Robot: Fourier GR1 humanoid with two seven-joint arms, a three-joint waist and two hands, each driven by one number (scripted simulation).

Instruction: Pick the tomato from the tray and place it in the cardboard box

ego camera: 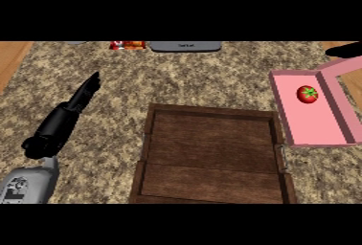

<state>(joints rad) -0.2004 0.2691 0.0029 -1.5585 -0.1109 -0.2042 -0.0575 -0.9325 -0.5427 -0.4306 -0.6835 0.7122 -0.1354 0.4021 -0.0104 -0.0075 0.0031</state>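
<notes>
The red tomato [307, 94] with a green stem lies inside the pink open box [314, 131] at the right, near its far end. The dark wooden tray [212, 158] in the lower middle has nothing on it. My left hand [62, 123] rests over the counter to the left of the tray, open, its fingers [86, 92] straight and pointing up and to the right. At the upper right edge only a black tip of my right hand [346, 50] shows, just beyond the box's far corner and apart from the tomato.
The speckled stone counter [184, 76] spreads around the tray and box. At the far edge stand a grey flat object [185, 46] and a small red packet [128, 45]. Wooden floor [10, 57] shows past the counter's left side.
</notes>
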